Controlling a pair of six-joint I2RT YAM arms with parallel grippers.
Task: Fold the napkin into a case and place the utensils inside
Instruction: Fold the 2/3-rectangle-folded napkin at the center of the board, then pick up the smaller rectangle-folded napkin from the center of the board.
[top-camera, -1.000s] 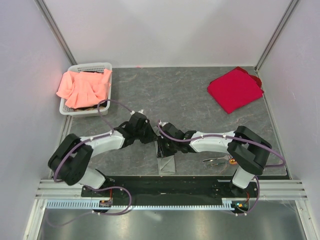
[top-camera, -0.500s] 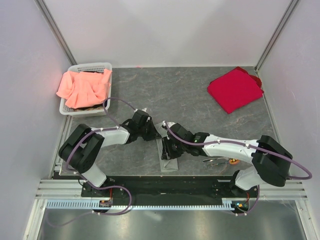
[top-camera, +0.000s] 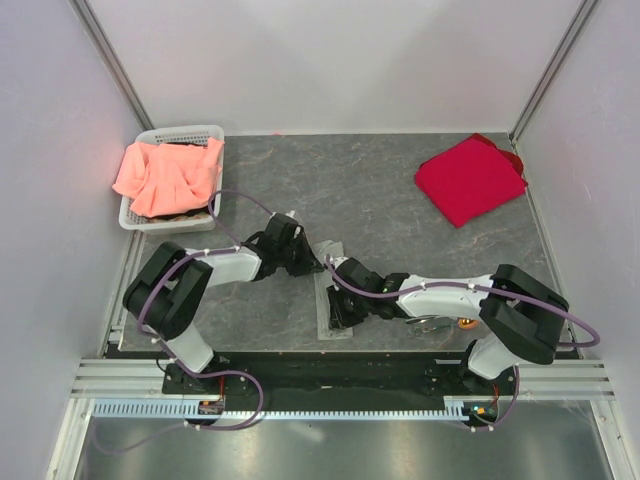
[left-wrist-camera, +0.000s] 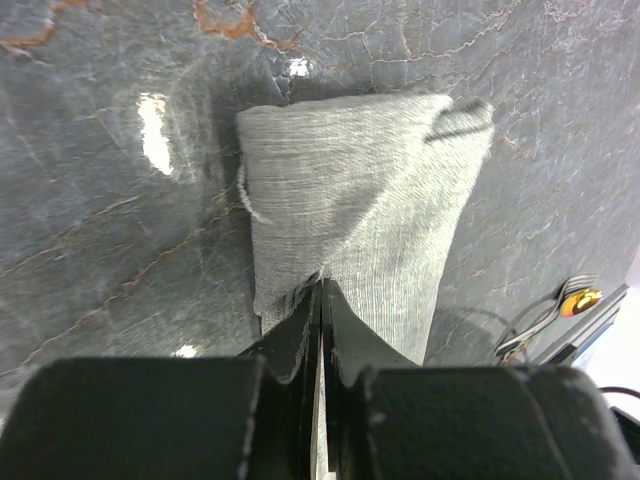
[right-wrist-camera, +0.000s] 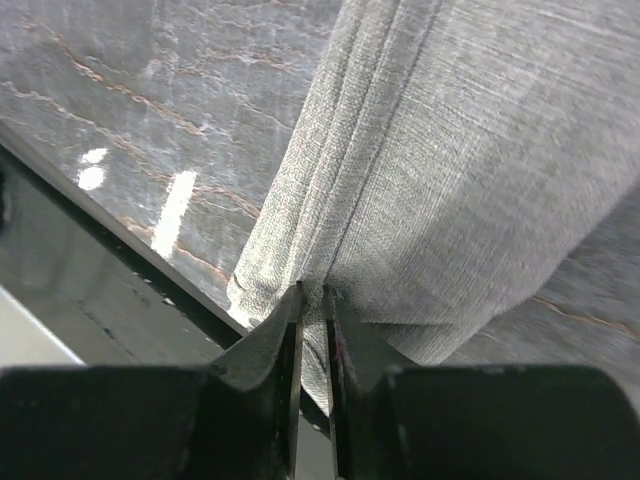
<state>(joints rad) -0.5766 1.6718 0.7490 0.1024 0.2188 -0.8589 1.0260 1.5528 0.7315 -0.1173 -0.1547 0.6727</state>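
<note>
Grey-green napkin (left-wrist-camera: 350, 190) | far edge pinched by left end effector (left-wrist-camera: 320, 292) | near edge by right end effector (right-wrist-camera: 312, 294)

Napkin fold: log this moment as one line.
step: napkin fold | left gripper: shut on napkin | right gripper: shut on napkin | utensils: on table, not in napkin

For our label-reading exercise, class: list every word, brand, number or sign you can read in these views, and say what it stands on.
None can be read. The napkin, basket, red cloth, utensils and table show no lettering, numbers or signs in any view.
</note>
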